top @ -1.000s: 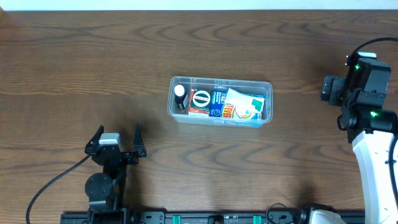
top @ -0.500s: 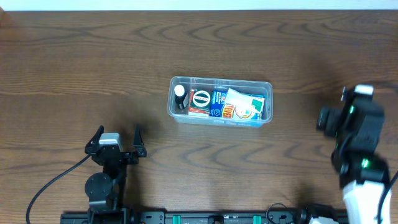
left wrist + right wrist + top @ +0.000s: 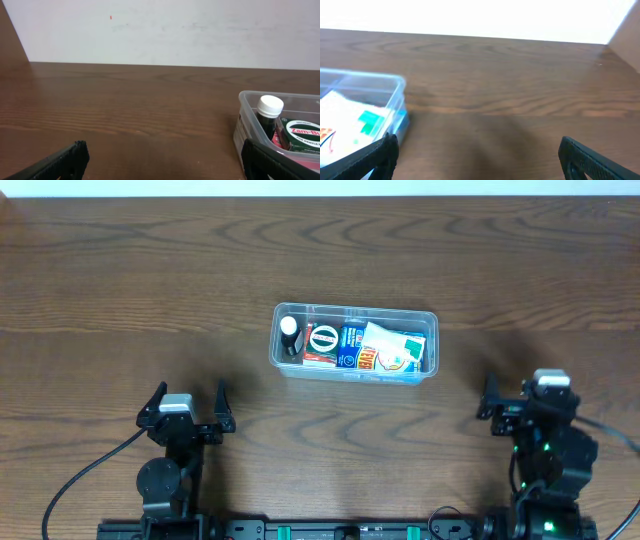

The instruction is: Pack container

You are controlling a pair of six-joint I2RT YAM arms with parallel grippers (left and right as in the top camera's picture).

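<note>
The clear container (image 3: 355, 309) sits mid-table. It holds a black bottle with a white cap (image 3: 290, 332), a red and green box (image 3: 321, 343), a blue box (image 3: 350, 345) and a white and green packet (image 3: 395, 348). My left gripper (image 3: 190, 392) is open and empty at the front left. In its wrist view (image 3: 162, 150) the container (image 3: 243, 102) and the bottle (image 3: 270, 112) are at the right. My right gripper (image 3: 530, 395) is open and empty at the front right. Its wrist view (image 3: 477, 145) shows the container's corner (image 3: 395, 85) at the left.
The dark wooden table (image 3: 130, 280) carries nothing else. A pale wall (image 3: 165, 30) rises behind its far edge. A black rail (image 3: 350, 530) with both arm bases runs along the front edge.
My right arm has moved from the far right side back toward the front edge and lowered, with its gripper now facing the far edge. The left arm and the container have not moved.
</note>
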